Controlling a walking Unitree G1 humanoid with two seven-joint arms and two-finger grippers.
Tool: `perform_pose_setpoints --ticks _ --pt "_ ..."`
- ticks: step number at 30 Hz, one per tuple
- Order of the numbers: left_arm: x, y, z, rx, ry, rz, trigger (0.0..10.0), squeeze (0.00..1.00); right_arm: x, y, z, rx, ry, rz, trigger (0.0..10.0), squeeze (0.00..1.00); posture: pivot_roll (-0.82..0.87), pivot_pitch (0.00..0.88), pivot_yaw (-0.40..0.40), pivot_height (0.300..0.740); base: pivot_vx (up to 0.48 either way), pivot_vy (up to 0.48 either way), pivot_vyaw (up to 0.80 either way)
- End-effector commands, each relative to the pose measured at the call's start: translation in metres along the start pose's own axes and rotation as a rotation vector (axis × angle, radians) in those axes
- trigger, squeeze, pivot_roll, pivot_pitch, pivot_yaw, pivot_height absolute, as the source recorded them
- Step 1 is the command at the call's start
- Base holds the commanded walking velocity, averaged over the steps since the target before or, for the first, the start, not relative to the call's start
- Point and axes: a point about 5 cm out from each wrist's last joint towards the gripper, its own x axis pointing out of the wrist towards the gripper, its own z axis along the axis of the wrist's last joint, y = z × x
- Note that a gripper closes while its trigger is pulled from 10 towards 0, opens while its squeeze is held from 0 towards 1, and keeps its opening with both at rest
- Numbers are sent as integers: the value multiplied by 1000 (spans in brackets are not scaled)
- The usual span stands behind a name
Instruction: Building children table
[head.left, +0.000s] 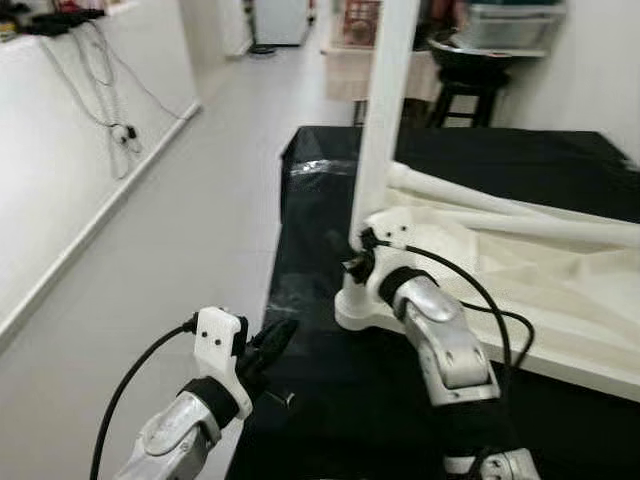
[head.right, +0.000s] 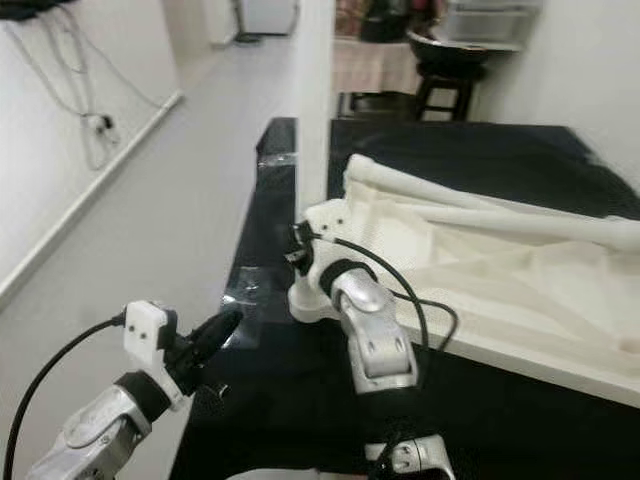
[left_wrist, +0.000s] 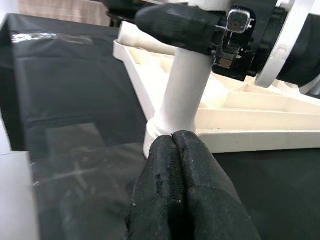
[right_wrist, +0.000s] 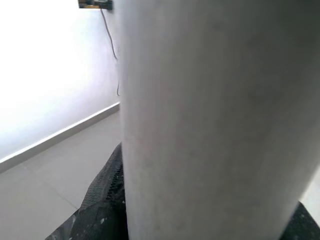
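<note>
Gripping the upright white leg (head.left: 385, 110) w/ right gripper (head.left: 358, 262) fingers clamped round it, prob. to seat it in the tabletop (head.left: 560, 300) corner socket; left gripper (head.left: 272, 340) fingers pressed together, empty, over the bench (head.left: 300, 400).

We are looking at a black cloth (head.left: 330, 400) covering the work surface, with clear tape or plastic (head.left: 322, 167) catching the light at its far corner and again along its left edge. To the left, pale grey floor (head.left: 200, 230) is stretching away toward a white appliance (head.left: 280, 20) at the far end. A low white wall (head.left: 60, 130) is running along the left, with dark cables (head.left: 105, 75) hanging down its face to a plug (head.left: 122, 131). Beyond the cloth, a dark stool (head.left: 462, 85) is standing, with a grey bin (head.left: 510, 25) sitting above and behind it.
</note>
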Motion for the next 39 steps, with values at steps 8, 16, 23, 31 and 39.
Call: perform_pose_setpoints --ticks 8,16,23,31,39 --pt "2 1 0 -5 2 1 10000 0 -4 27 4 63 -32 469 10000 1000 34 74 -46 740 0 0 0" --pt "3 1 1 -4 -1 0 10000 0 1 5 20 9 -92 704 10000 0 49 75 -57 740 0 0 0" --pt "3 -1 1 -2 -5 6 10000 0 20 -19 17 29 -45 686 9098 0 64 78 -63 740 0 0 0" --pt "3 -5 1 -8 -5 1 10000 0 21 -36 8 94 -18 678 0 0 66 88 -64 740 0 0 0" --pt "2 -7 2 -13 -8 -1 10000 0 5 -54 -23 -107 152 346 0 0 64 112 -77 740 0 0 0"
